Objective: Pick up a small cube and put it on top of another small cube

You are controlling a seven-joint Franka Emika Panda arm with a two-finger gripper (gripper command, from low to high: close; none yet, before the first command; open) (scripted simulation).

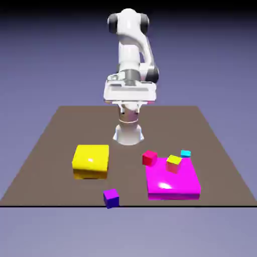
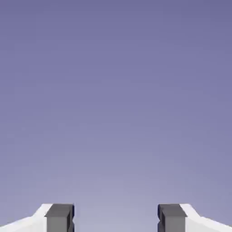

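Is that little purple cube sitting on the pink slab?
No, the purple cube sits on the bare table near its front edge, apart from the pink slab.

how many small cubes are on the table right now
4. The dark purple cube sits near the front edge, the red cube beside the magenta slab, the yellow-and-pink cube on it, the cyan cube at its far corner.

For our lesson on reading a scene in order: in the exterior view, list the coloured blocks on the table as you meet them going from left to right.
Yellow block → dark purple cube → red cube → yellow-and-pink cube → cyan cube. The magenta slab spans beneath the last few, so it is left out.
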